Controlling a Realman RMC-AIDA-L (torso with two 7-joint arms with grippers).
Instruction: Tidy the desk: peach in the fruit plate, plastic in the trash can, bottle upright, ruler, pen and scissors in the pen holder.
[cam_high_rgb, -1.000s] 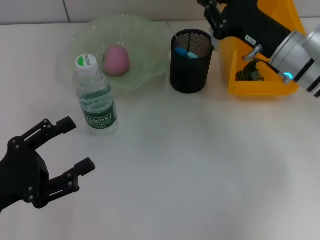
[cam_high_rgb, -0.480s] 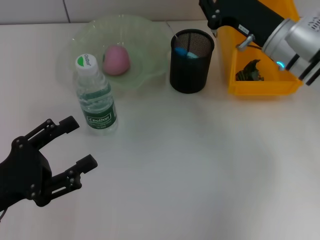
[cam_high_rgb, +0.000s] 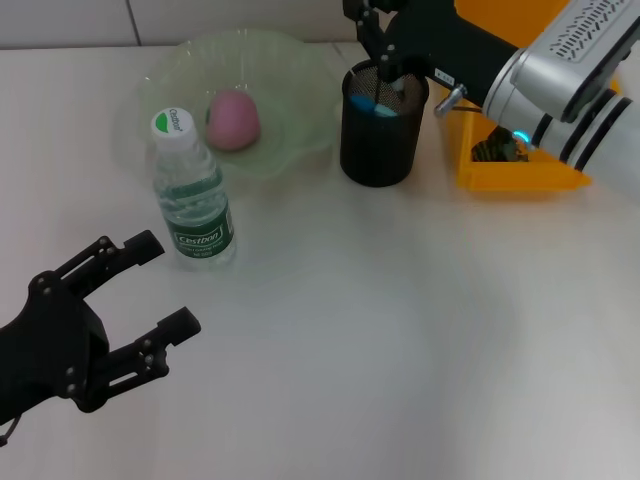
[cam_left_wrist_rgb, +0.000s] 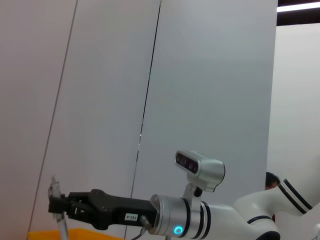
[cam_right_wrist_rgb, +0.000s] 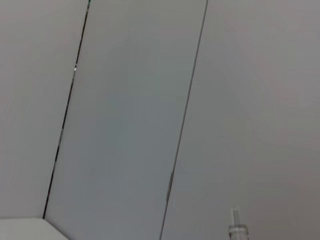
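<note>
Head view: right pincer sits directly over the pen holder at the far side of the worktop; its arm reaches in from the right, crossing above the trash can. That pincer is nearly pressed together and grips something. Blue handles of the scissors show inside the pen holder. A thin pale rod sticks up by the holder's rim, prob. the pen, not certain. Dark green plastic lies in the trash can, partly hidden by the arm. Peach rests in the fruit plate, just left of the pen holder. Bottle stands upright w/ cap on, in front of the plate, near its front-left rim. Left pincer hovers low at the near-left of the worktop, fingers spread wide, nothing between them.

Left wrist view: right arm seen side-on against a grey wall.
</note>
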